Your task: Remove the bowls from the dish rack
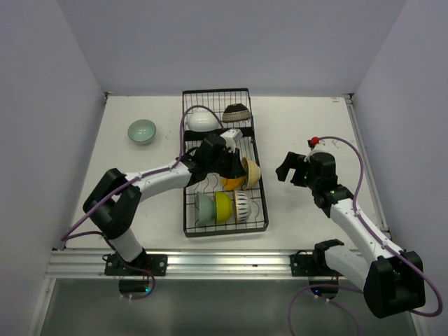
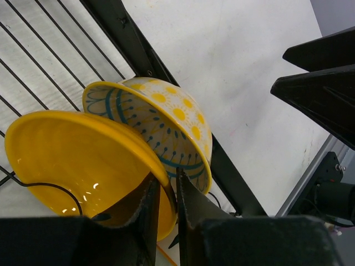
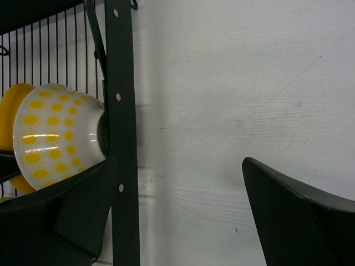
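Dish rack: the dish rack [image 1: 210, 100] is a black wire rack lying lengthwise at the middle of the worktop [image 1: 308, 119], running from near the far edge to near the near edge.
Left claw: the left claw [image 2: 168, 191] is inside the rack's larger section, its two fingers pressed on either side of the rim of the orange bowl [image 2: 72, 155], pinching it.
Orange bowl: tilted on its side against the cream bowl, with a curved wire crossing its lower edge.
Cream bowl: the cream bowl [image 2: 166, 122] has yellow sun dots outside and blue lines inside. It is nested against the back of the orange bowl and leans on the rack's right frame bar.
Right claw: the right claw [image 3: 178, 162] is spread wide with nothing between its fingers, over bare worktop just beside the rack's right side.
Far section: the white bowl [image 1: 201, 120] and the dark brown patterned bowl [image 1: 236, 112] sit side by side.
Near end of rack: the racked pale green bowl [image 1: 205, 208], the yellow-green bowl [image 1: 222, 206] and the striped white bowl [image 1: 241, 205] stand on edge in a row.
Out of the rack: the loose pale green bowl [image 1: 141, 131] stands upright on the worktop towards the far left corner, well apart from the rack.
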{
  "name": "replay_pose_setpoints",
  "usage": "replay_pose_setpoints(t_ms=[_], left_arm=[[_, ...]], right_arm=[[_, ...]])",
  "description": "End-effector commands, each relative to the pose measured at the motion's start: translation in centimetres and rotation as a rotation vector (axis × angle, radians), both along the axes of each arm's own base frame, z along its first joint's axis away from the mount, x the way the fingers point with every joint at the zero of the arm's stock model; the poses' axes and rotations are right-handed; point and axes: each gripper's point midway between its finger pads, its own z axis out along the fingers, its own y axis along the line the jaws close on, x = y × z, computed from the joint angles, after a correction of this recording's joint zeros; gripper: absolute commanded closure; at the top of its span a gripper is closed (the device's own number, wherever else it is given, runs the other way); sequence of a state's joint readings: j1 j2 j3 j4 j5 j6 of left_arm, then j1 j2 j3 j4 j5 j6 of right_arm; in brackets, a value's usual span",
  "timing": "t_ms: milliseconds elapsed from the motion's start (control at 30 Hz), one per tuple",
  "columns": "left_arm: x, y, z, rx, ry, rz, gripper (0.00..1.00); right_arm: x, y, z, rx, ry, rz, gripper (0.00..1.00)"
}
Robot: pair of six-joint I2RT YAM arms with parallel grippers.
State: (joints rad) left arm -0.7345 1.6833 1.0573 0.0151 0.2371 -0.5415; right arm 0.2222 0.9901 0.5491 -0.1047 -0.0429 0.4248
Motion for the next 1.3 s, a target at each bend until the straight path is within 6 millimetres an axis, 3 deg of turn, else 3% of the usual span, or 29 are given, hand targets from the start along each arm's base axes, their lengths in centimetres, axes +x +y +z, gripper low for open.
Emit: replay_pose_setpoints(t_ms=[0,333,800,1000,1267], left_arm=[[1.0,0.1,0.8,0.007,-0.035,0.045,0.83],[0.6,0.8,2.0,-0.027,-0.037,0.096,1.00],[0.0,3.1,5.9,-0.196,-0.183,0.193,1.00],[-0.2,3.3,6.1,-0.274,-0.187,0.206,1.00],[0.2,3.4,8.2,-0.444,-0.200,0.187,1.00]], right_arm=[[0.8,0.0,1.3,-0.013,-0.046,-0.003,0.02],[0.8,-0.1,1.3,-0.013,-0.045,-0.006,0.01],[0.8,-0.1,1.3,-0.012,-0.045,-0.007,0.01],[0.8,0.0,1.3,-0.009,-0.043,0.000,0.02],[1.0,0.0,1.1,-0.012,-0.038,-0.001,0.02]])
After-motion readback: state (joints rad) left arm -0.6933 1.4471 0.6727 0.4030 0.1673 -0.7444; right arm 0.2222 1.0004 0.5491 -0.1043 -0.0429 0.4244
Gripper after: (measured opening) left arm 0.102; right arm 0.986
